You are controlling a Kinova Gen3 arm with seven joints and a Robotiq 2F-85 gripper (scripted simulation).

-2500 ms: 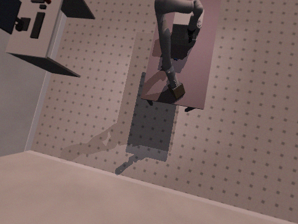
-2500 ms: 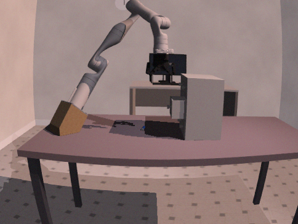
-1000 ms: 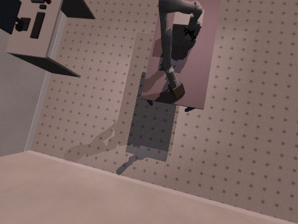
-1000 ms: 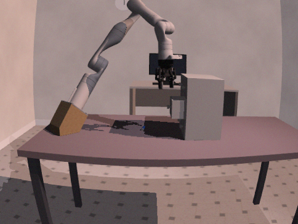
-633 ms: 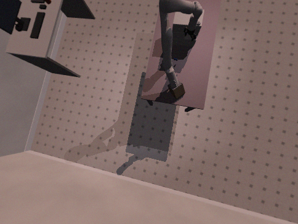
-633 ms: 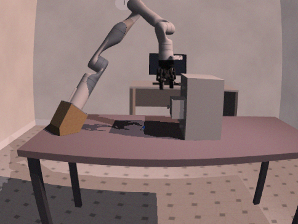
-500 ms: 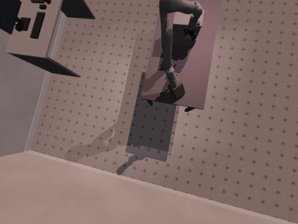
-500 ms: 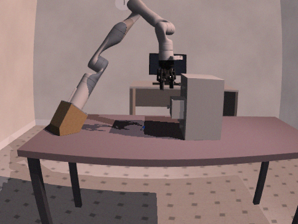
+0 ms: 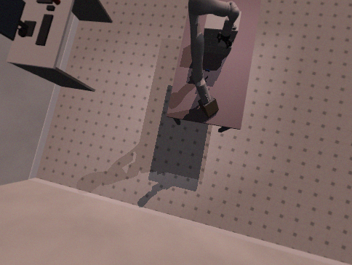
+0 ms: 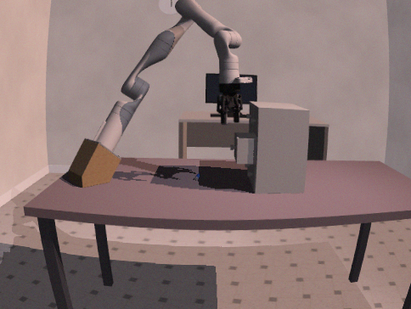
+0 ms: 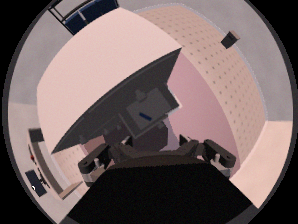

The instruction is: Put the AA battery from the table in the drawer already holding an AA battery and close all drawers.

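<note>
The small grey chest point(image 10: 278, 146) stands on the table, right of middle; it also shows in the overhead view point(image 9: 215, 25). One drawer point(image 10: 244, 148) at mid height sticks out of its left-facing front. My gripper point(image 10: 229, 115) hangs open and empty, pointing down, just above and left of the chest's top front edge, over that drawer. In the wrist view my open fingers frame the drawer tray point(image 11: 149, 112) below, and a small blue stick-shaped thing point(image 11: 143, 116) lies in it. A small blue thing, seemingly the AA battery point(image 10: 198, 175) point(image 9: 206, 70), lies on the table in the shadow left of the chest.
The arm's brown base block point(image 10: 91, 163) sits at the table's left end. A desk with a dark monitor point(image 10: 231, 88) stands behind the table. The table's front edge is near the chest.
</note>
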